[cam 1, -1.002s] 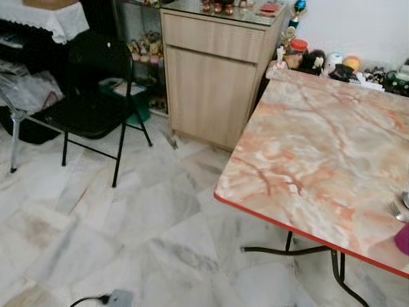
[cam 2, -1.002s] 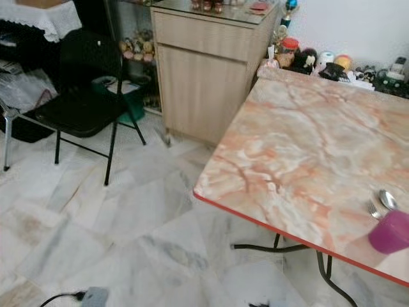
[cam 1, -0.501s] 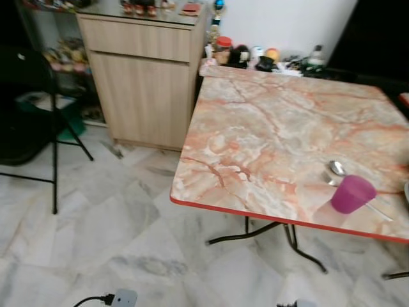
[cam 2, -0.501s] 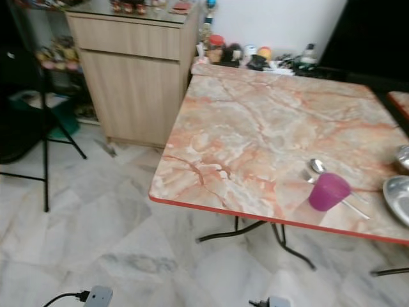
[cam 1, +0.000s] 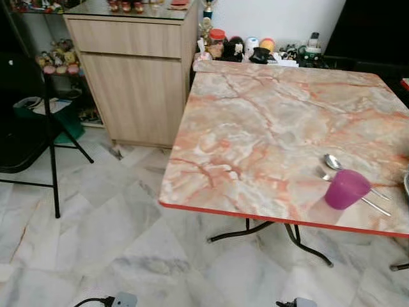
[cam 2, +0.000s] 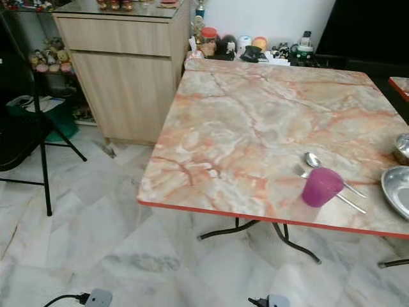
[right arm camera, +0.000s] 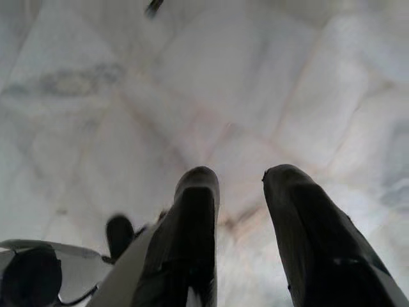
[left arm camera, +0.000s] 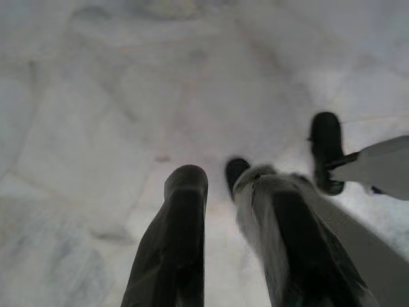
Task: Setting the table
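Place setting sits to my right — nearer the right gripper (right arm camera: 239,185).
Both arms hang over the floor, left gripper (left arm camera: 220,185) too, jaws parted, empty; cup (cam 2: 321,186) and spoon (cam 2: 314,160) lie on the tabletop (cam 2: 255,115).

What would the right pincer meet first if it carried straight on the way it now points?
The right pincer, fingers apart and holding nothing, points down at the marble floor. Nothing lies between in this view, so it would probably meet the floor tiles first, though the depth is unclear.
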`<state>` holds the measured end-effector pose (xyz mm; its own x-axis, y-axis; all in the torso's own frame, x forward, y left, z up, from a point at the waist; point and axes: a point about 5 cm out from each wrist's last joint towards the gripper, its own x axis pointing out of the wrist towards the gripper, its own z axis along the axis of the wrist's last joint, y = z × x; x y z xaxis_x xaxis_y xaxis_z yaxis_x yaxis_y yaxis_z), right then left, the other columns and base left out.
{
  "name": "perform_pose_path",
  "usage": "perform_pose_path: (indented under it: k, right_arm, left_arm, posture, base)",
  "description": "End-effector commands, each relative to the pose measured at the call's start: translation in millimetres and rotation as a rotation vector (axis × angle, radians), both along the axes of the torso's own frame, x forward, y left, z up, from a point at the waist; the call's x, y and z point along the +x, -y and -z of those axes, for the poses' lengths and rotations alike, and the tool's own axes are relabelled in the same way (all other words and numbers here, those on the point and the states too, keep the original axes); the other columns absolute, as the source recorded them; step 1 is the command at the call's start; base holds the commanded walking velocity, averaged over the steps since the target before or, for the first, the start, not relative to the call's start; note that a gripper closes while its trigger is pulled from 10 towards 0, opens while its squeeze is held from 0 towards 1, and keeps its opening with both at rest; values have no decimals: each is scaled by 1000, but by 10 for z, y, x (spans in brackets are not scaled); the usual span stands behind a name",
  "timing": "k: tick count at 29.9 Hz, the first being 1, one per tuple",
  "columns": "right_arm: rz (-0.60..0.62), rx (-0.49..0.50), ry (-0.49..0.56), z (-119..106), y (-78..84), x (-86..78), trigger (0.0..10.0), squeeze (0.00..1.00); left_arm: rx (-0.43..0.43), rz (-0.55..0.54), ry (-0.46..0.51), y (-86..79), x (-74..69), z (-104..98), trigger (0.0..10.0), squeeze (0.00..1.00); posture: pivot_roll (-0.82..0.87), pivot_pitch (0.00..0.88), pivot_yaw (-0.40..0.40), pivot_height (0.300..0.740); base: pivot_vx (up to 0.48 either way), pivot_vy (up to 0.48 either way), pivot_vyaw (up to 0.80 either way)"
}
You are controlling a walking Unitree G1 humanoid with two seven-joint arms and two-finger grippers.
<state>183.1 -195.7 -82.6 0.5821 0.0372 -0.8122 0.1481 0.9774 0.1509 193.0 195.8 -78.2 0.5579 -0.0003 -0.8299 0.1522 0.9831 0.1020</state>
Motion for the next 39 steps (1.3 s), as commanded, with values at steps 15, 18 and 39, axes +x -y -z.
perform_pose_path:
  k: [15,18,39]
  right_arm:
    - [26,2,-3,23,26,-61,10000,0]
    - [23,1,-3,23,26,-61,10000,0]
    - [38,-1,22,1,57,-31,10000,0]
  left_arm:
    - [-3,-14,-29,-14,-87,43,10000,0]
    - [-4,-15,-28,-13,-88,43,10000,0]
    - [-1,-27,-30,-23,-94,46,10000,0]
  posture:
    - [42,104,-34,740]
    - [43,103,-33,740]
    - [40,100,-37,740]
  base:
    - [0,-480,-103]
    - [0,-480,0]
    - [0,-297,0]
